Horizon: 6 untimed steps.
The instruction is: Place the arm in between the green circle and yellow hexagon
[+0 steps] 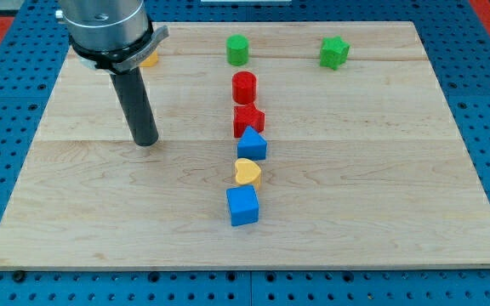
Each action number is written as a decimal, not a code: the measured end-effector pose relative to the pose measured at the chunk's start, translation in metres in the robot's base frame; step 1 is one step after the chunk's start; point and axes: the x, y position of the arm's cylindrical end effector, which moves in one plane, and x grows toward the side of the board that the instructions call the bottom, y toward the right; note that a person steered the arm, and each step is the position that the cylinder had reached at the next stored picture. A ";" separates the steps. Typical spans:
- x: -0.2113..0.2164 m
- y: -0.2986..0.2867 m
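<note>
1. Camera view is showing my tip (146, 141) resting on the bench (75, 204), well left of the column of blocks.
2. The green circle (238, 50) is sitting near the view's top; the yellow hexagon (150, 59) is peeking out behind the arm, mostly hidden.
3. The gap between them is lying up and to the right of my tip.
4. There is no hand here, only a rod, so nothing is opening or clamping.
5. Both blocks are looking small, light, stiff and likely to slide on the wood at a nudge; I judge nothing is needing taking hold of, only a careful entry between them.
</note>
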 end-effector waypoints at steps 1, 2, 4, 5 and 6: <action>0.005 -0.008; 0.010 -0.008; 0.037 -0.008; 0.028 -0.008; -0.043 -0.008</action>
